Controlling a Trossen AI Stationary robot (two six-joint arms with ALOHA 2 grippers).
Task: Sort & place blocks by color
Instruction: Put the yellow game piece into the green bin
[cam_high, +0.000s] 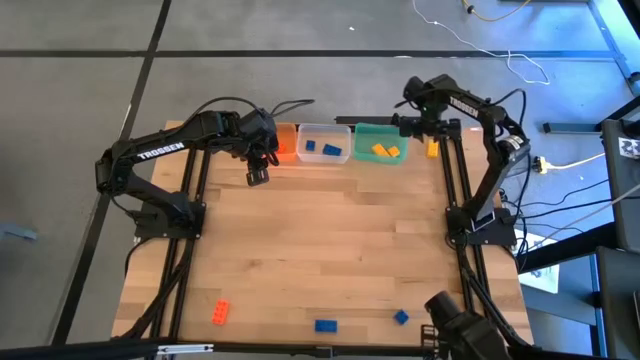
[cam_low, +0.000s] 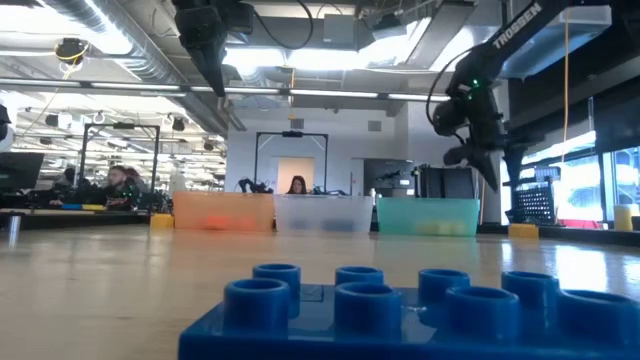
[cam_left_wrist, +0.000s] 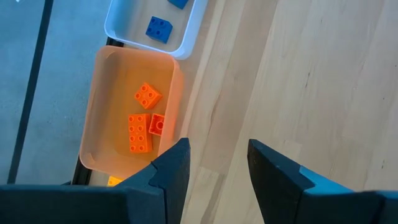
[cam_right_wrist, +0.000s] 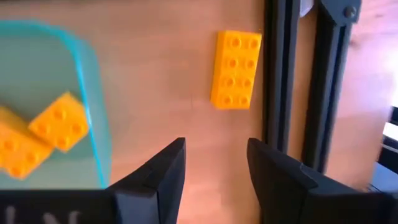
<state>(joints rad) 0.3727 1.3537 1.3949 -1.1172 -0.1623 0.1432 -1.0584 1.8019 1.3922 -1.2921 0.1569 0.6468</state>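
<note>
Both grippers are open and empty. My left gripper (cam_high: 258, 170) (cam_left_wrist: 217, 146) hovers beside the orange tub (cam_left_wrist: 130, 106), which holds three orange blocks (cam_left_wrist: 140, 130). The clear tub (cam_high: 323, 143) holds blue blocks (cam_left_wrist: 159, 28). My right gripper (cam_high: 428, 124) (cam_right_wrist: 216, 146) hangs over the far right corner, between the green tub (cam_right_wrist: 50, 87) with its yellow blocks (cam_right_wrist: 59, 124) and a yellow block (cam_right_wrist: 236, 61) (cam_high: 432, 148) lying flat on the table. An orange block (cam_high: 221, 312) and two blue blocks (cam_high: 326, 325) (cam_high: 400, 317) lie near the table's near edge.
The three tubs stand in a row along the far edge. A small yellow block (cam_left_wrist: 114, 181) lies by the orange tub's outer side. The arm's frame rails (cam_right_wrist: 280, 74) run just right of the loose yellow block. In the low view a blue block (cam_low: 400, 310) fills the foreground.
</note>
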